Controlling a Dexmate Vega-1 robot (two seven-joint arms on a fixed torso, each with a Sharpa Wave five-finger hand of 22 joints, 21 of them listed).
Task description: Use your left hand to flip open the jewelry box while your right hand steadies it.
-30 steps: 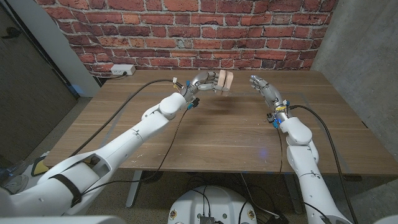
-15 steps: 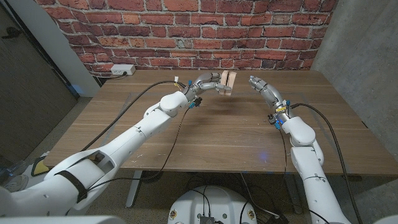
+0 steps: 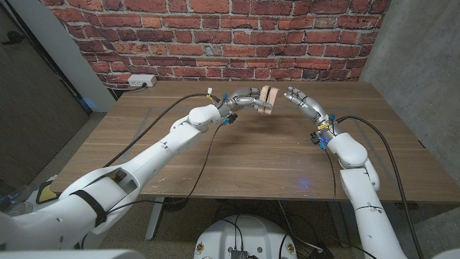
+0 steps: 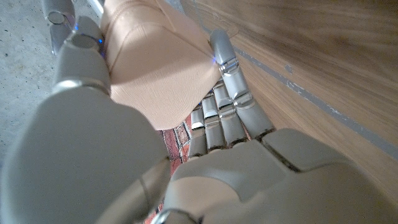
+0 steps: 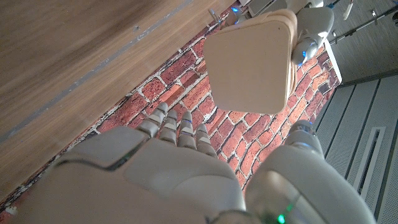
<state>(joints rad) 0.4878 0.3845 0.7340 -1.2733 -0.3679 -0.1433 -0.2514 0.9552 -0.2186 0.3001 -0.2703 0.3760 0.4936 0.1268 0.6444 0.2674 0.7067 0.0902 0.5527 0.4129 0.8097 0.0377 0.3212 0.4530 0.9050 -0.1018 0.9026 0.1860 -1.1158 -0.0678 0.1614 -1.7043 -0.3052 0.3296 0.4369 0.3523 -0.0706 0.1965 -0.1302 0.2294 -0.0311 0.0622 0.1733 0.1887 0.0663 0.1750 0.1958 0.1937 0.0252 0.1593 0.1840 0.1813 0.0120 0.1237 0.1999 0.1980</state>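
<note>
A small tan jewelry box [image 3: 267, 101] hangs in the air above the far middle of the table, its lid closed. My left hand [image 3: 248, 99] grips it from the left, fingers wrapped around it. In the left wrist view the box [image 4: 152, 68] sits between the thumb and the fingers [image 4: 227, 93]. My right hand [image 3: 300, 101] hovers just right of the box with fingers apart, a small gap between them. In the right wrist view the box [image 5: 249, 62] is ahead of the right hand [image 5: 168, 168], apart from its fingertips.
The wooden table [image 3: 244, 151] stretches below both arms. A brick wall [image 3: 215, 36] stands behind it, with a white power strip [image 3: 141, 81] at the far left edge. Black cables [image 3: 165, 104] run along both arms.
My left hand has carried the box to the right and slightly lower, toward the right hand. The right hand has edged left, so the gap between them has narrowed.
</note>
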